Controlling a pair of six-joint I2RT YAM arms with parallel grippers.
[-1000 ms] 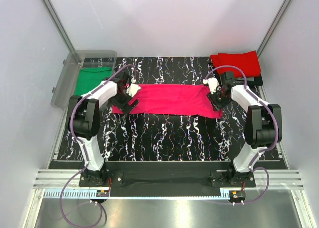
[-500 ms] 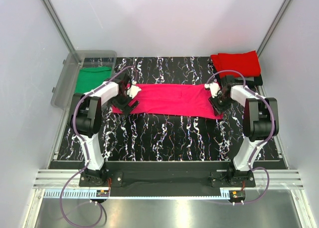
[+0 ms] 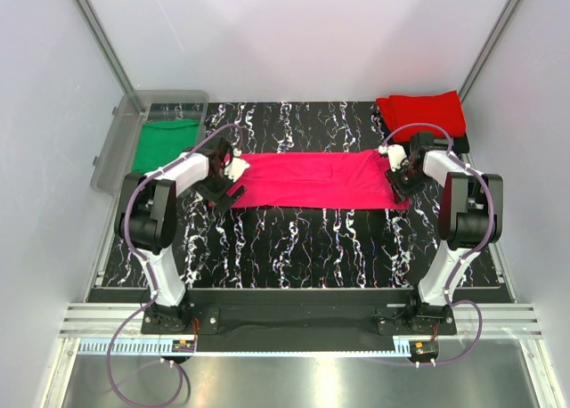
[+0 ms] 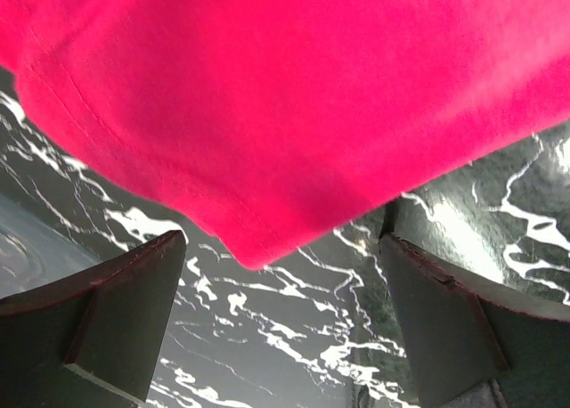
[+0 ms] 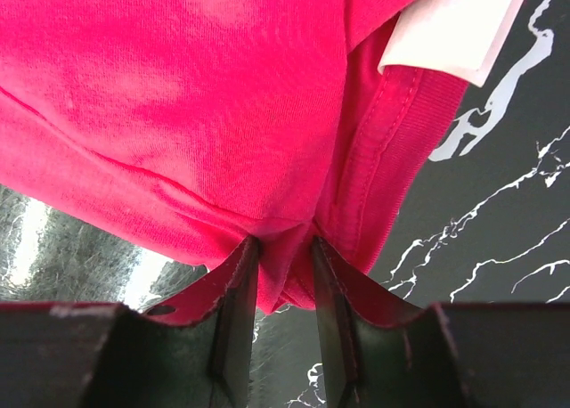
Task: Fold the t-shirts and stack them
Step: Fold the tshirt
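The magenta-pink t-shirt (image 3: 316, 179) lies as a long folded band across the middle of the black marbled table (image 3: 294, 239). My right gripper (image 3: 403, 172) is shut on the shirt's right end; in the right wrist view (image 5: 283, 257) a fold of pink cloth (image 5: 223, 114) sits pinched between the fingers, beside the collar and the white neck label (image 5: 450, 25). My left gripper (image 3: 230, 178) stands open at the shirt's left end; its wrist view (image 4: 280, 283) shows the hem corner (image 4: 254, 248) just ahead of the wide-apart fingers, untouched. A red t-shirt (image 3: 423, 114) lies folded at the back right. A green t-shirt (image 3: 162, 143) rests in the bin.
The clear plastic bin (image 3: 125, 136) stands at the back left, tilted against the table edge. A dark object (image 3: 460, 143) lies under the red shirt's right edge. White enclosure walls close in both sides and the back.
My right gripper has pulled the pink shirt's right end further right, stretching the band and dragging the whole shirt rightward. The left gripper stayed open near the left end.
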